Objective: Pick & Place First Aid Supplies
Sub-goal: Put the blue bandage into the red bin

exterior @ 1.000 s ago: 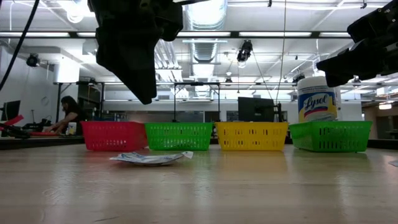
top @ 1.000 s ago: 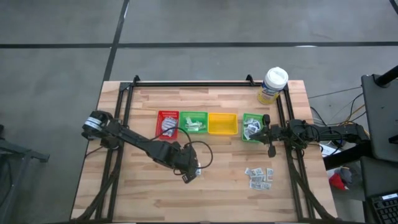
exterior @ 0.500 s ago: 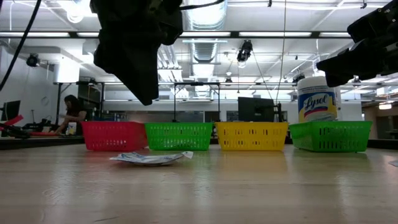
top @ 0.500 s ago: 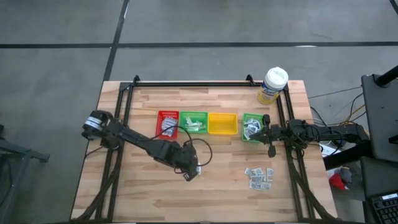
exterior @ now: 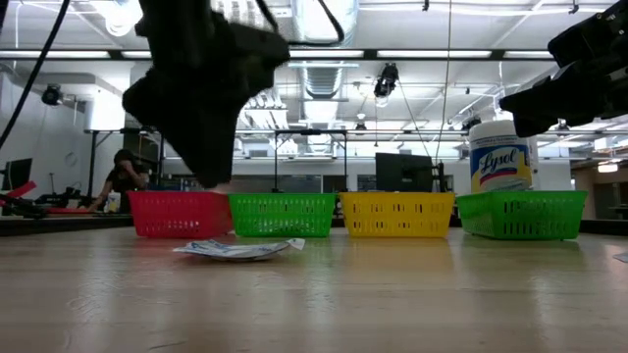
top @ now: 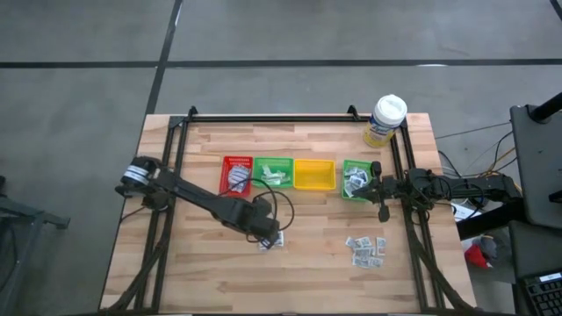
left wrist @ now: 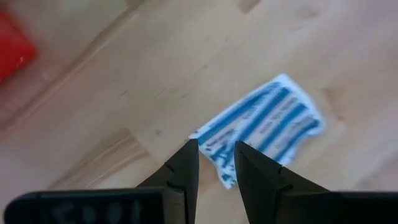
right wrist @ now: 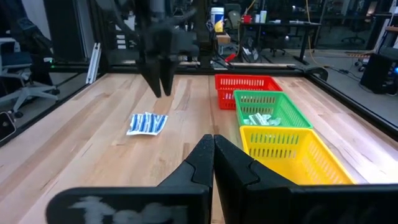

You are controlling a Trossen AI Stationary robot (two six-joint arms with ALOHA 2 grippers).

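Observation:
A blue-and-white striped packet (left wrist: 267, 124) lies flat on the wooden table (top: 202, 272), in front of the left green tray; it also shows in the low view (exterior: 240, 250). My left gripper (left wrist: 216, 158) hangs open above the packet's near end, pointing steeply down, its tips clear of the table (exterior: 214, 184). More first aid supplies lie in a loose heap (top: 367, 249) at the near right. My right gripper (right wrist: 213, 140) is shut and rests level at the table's right side, by the right green tray (top: 356, 180).
Four trays stand in a row across the table's middle: the red one, a green one (top: 274, 173) with packets in it, a yellow one (top: 313, 174) and the right green one. A white-lidded tub (top: 385, 120) stands at the far right corner. A black frame rail (top: 263, 117) runs along the far edge.
My left gripper has sunk a little toward the striped packet and has rolled about its own long axis. The packet has stayed where it was.

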